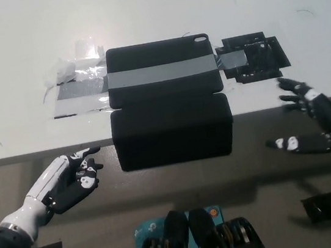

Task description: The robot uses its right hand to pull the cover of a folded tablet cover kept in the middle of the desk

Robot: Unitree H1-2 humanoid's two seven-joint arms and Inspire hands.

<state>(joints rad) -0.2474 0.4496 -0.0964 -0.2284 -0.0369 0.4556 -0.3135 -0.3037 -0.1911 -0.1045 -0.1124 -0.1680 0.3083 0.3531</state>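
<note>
The tablet cover [167, 102] lies at the middle of the white counter [14, 53], at its near edge; its rear half is flat on the surface and fastened by a grey tape strip [161, 72] running along its long axis, which lies side to side across the view; its front flap [172, 130] projects over the counter edge toward the robot; a patch of black tape [254, 59] sits just beside the cover's right end, and crumpled clear tape [74, 69] beside its left end. The right hand [316, 124] is open, fingers spread, holding nothing; it stands well apart from the cover, off the flap's right side and level with it, so the flap lies to its left. The left hand [68, 181] rests open below the counter edge, off the flap's left corner and somewhat nearer to it than the right. Judgement: the right hand has already been at the flap and has drawn away to the right; it would have to travel left to reach the flap's right or front edge.
</note>
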